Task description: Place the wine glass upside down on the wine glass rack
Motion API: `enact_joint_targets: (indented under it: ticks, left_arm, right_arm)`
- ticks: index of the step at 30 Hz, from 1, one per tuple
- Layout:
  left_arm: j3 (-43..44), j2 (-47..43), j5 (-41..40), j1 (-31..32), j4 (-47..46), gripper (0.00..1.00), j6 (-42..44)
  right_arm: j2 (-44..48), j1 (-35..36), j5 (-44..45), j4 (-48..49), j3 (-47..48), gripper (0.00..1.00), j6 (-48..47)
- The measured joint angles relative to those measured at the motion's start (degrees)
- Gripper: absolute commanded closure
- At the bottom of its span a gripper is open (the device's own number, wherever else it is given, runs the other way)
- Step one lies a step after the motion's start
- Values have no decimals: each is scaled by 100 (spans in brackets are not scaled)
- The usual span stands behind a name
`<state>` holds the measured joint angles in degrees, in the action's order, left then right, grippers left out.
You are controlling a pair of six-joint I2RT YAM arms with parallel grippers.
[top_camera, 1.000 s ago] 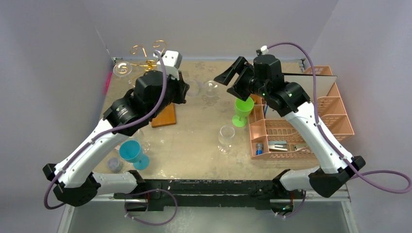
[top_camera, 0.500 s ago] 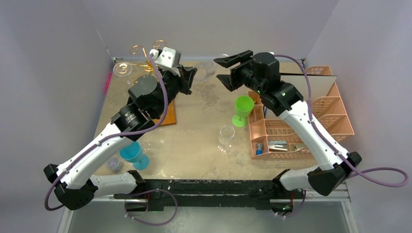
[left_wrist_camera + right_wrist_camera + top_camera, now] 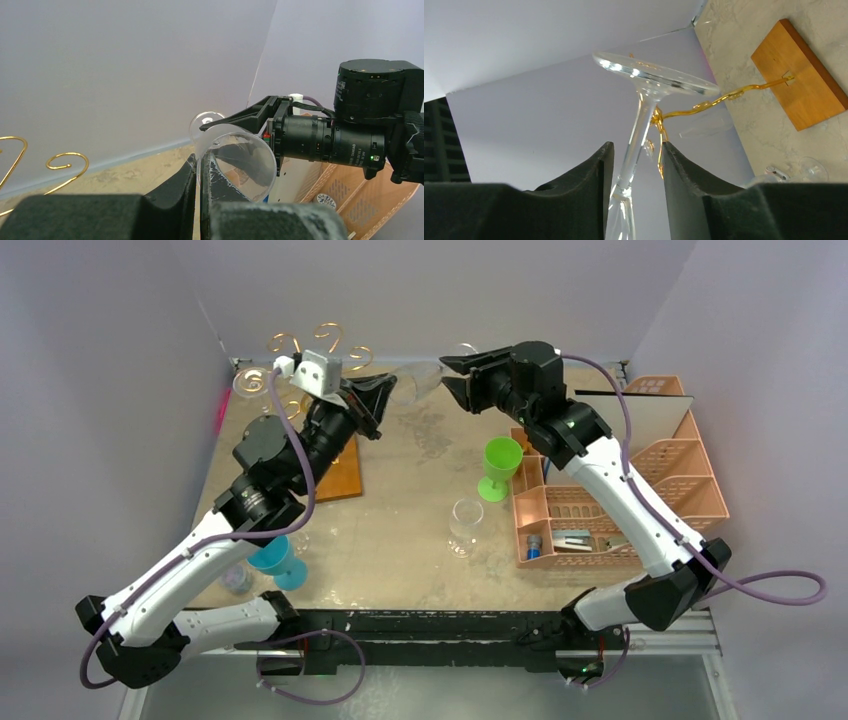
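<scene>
The clear wine glass (image 3: 425,380) lies tilted in the air at the back of the table, between both grippers. My left gripper (image 3: 385,390) is shut on the bowl's rim (image 3: 235,160), one finger inside and one outside. My right gripper (image 3: 460,370) straddles the thin stem (image 3: 636,135) near the bowl. Its jaws are open, with a gap showing beside the stem. The wine glass rack's gold curled arms (image 3: 310,345) rise at the back left above its wooden base (image 3: 340,472), which also shows in the right wrist view (image 3: 799,75).
A green cup (image 3: 497,468) and a clear glass (image 3: 465,525) stand mid-table. The pink lattice organiser (image 3: 620,500) fills the right side. A blue cup (image 3: 275,558) and a small glass (image 3: 237,578) sit front left. Another glass foot (image 3: 252,382) hangs by the rack.
My left arm raised the wine glass a little higher. My right gripper swung in onto the stem, its jaws narrowing.
</scene>
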<state>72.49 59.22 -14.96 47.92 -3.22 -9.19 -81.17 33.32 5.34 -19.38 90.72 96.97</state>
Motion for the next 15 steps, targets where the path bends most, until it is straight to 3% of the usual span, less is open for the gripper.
enact_joint_targets:
  ticks: [4,13,15]
  left_arm:
    - [-35,-15,85,0,-63,100,-7]
    - [-212,-31,151,0,-50,100,-15]
    - [-216,-31,173,0,-48,100,-17]
  right_arm:
    - [-33,-9,-4,39,101,69,79]
    - [-85,-68,-20,302,153,100,293]
    - [-87,-79,-31,308,155,100,289]
